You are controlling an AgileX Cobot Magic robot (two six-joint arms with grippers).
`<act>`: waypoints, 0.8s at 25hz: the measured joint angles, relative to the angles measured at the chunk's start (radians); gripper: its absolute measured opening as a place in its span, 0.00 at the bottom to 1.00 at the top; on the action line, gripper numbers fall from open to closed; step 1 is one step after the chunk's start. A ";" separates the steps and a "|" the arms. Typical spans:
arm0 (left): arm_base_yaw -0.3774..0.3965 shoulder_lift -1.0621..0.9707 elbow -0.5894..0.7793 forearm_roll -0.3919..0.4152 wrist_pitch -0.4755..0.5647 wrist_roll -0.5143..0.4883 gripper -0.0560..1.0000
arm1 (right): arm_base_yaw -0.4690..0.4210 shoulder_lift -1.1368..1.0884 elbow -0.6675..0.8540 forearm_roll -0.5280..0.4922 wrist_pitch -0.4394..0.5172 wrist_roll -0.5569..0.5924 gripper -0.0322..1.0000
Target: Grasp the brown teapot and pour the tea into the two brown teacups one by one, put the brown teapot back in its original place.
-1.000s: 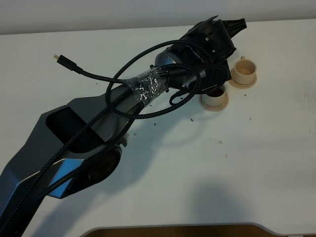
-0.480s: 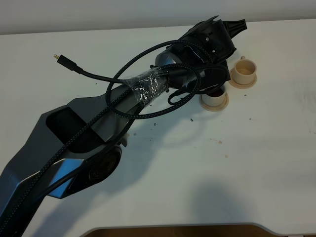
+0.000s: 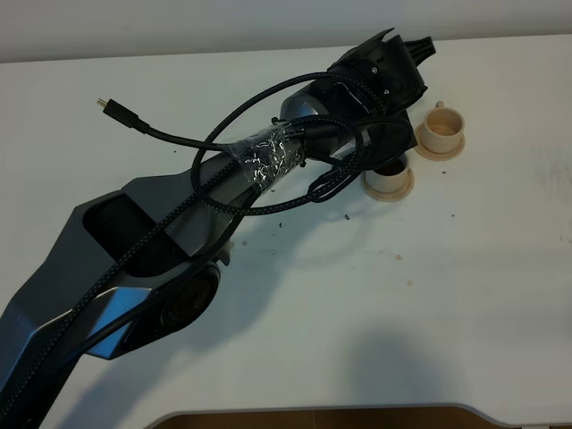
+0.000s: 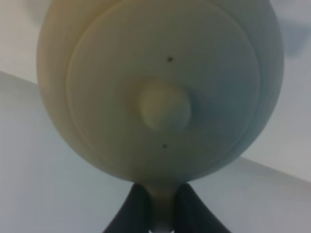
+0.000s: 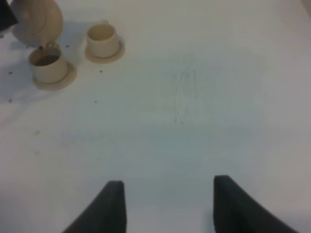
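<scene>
White tabletop. Brown teapot: rigid glazed ceramic, likely heavy, slippery, breakable; best taken at handle, where left gripper pinches it. Right gripper: jaws apart, empty.

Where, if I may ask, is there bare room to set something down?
Free: the table stretch right of the far teacup and in front of the near teacup. Crowded: both cups, teapot over the near one, and under the left arm.

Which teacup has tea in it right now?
The teacup directly beneath the teapot spout: dark inside. The other teacup looks pale and empty.
</scene>
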 joint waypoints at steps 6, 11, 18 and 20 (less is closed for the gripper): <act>0.004 -0.021 0.000 -0.006 0.058 -0.074 0.17 | 0.000 0.000 0.000 0.000 0.000 0.000 0.45; 0.010 -0.073 0.000 -0.019 0.167 -0.194 0.17 | 0.000 0.000 0.000 0.000 0.000 0.000 0.45; 0.050 -0.097 -0.003 -0.131 0.326 -0.420 0.17 | 0.000 0.000 0.000 0.000 0.000 0.000 0.45; 0.073 -0.097 -0.003 -0.209 0.326 -0.478 0.17 | 0.000 0.000 0.000 0.000 0.000 0.000 0.45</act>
